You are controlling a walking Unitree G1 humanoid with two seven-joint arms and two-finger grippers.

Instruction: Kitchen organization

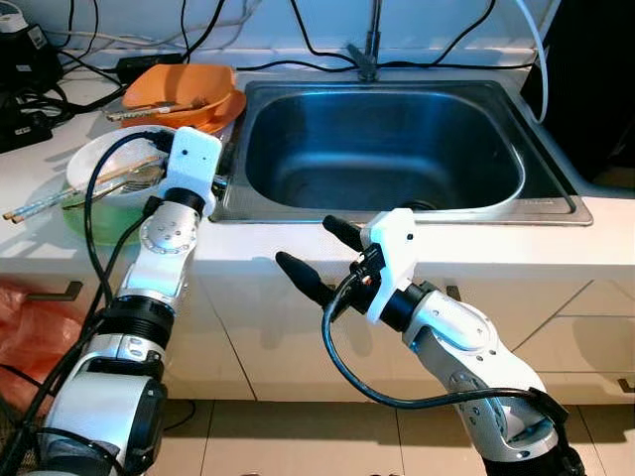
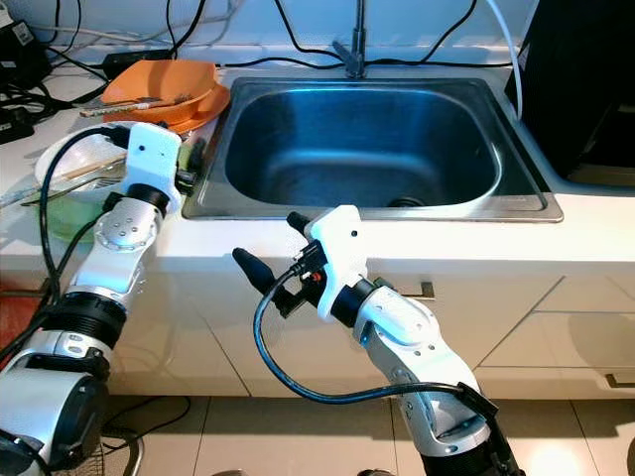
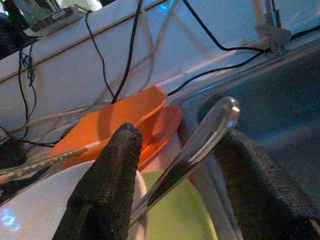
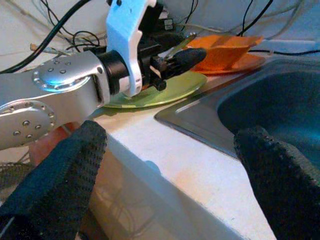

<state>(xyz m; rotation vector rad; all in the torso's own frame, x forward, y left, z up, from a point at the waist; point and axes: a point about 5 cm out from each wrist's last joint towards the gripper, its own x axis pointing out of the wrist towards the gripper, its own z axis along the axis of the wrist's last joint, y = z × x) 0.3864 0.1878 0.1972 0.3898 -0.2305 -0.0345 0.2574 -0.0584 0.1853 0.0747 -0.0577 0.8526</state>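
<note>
My left gripper point(image 2: 194, 159) hovers at the sink's left rim, over the dish pile, open around a shiny metal spoon handle point(image 3: 207, 132) that sticks up between its black fingers point(image 4: 182, 56). Under it lie a white bowl point(image 1: 104, 159), a green plate point(image 4: 165, 92) and chopsticks point(image 1: 60, 198). An orange bowl on an orange plate point(image 1: 184, 87) sits behind them. My right gripper point(image 1: 316, 250) is held in front of the counter edge, below the sink, open and holding nothing.
The steel sink point(image 1: 382, 149) looks bare, with a faucet point(image 1: 369, 50) at its back. Black cables point(image 1: 60, 69) and a power strip crowd the back left of the counter. White cabinet fronts point(image 1: 556, 317) are below, and something orange point(image 1: 25, 327) is low on the left.
</note>
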